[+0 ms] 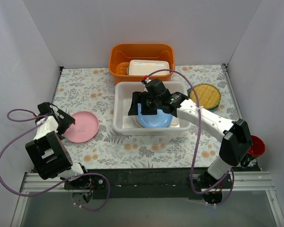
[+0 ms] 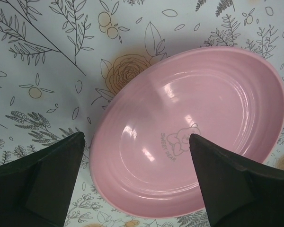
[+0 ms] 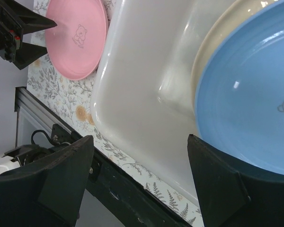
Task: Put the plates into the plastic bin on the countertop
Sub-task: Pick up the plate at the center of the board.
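A pink plate (image 1: 82,126) lies flat on the floral countertop (image 1: 146,149) at the left. My left gripper (image 1: 68,120) is open just at its left edge; in the left wrist view the plate (image 2: 194,127) lies between and ahead of the spread fingers (image 2: 42,179). The white plastic bin (image 1: 118,109) holds a light blue plate (image 1: 156,120) on top of a cream plate (image 3: 213,42). My right gripper (image 1: 138,108) hovers open over the bin's left part, holding nothing. A yellow woven plate (image 1: 205,96) lies to the right of the bin. A small red container (image 1: 255,145) sits at the right edge.
An orange tub (image 1: 142,59) with a small white box (image 1: 149,67) in it stands behind the bin. White walls close the left, back and right sides. A black rail (image 1: 146,177) runs along the near edge.
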Robot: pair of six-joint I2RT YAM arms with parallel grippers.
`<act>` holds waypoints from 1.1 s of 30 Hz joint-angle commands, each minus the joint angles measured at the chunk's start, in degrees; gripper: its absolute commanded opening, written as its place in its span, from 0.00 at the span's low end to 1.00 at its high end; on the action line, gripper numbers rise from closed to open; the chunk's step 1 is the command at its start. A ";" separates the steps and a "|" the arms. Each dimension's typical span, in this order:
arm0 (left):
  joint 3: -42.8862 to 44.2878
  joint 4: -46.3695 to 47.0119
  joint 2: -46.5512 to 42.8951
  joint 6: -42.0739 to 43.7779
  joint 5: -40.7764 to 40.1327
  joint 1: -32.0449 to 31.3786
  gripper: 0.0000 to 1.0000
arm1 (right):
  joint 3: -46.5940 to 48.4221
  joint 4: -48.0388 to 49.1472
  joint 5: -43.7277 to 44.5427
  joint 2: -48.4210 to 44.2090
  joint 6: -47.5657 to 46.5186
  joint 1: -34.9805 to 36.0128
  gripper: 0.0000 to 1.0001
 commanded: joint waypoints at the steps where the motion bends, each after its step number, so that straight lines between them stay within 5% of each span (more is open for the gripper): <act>1: -1.89 2.18 -1.42 0.19 1.36 -0.60 0.91 | -2.54 -1.04 2.34 -5.57 -0.78 0.00 0.87; 10: -2.33 1.75 0.51 0.01 0.04 -2.71 0.85 | -4.74 -2.01 4.28 -9.80 -0.43 -0.09 0.86; 17: -2.59 1.39 1.03 -0.51 -2.42 -4.91 0.65 | -0.88 -1.83 3.05 -6.73 -0.78 -0.09 0.86; 21: -2.33 1.13 2.70 -0.51 -2.51 -5.96 0.51 | 4.38 -2.19 1.83 -3.83 -0.86 0.00 0.86; 25: -2.07 0.96 3.49 -0.51 -2.16 -7.02 0.24 | 5.10 -1.13 0.59 -2.24 -0.51 -0.09 0.85; 33: -1.89 1.04 3.06 -1.22 -1.98 -7.46 0.00 | 2.47 -1.48 1.73 -4.52 -0.86 -0.09 0.85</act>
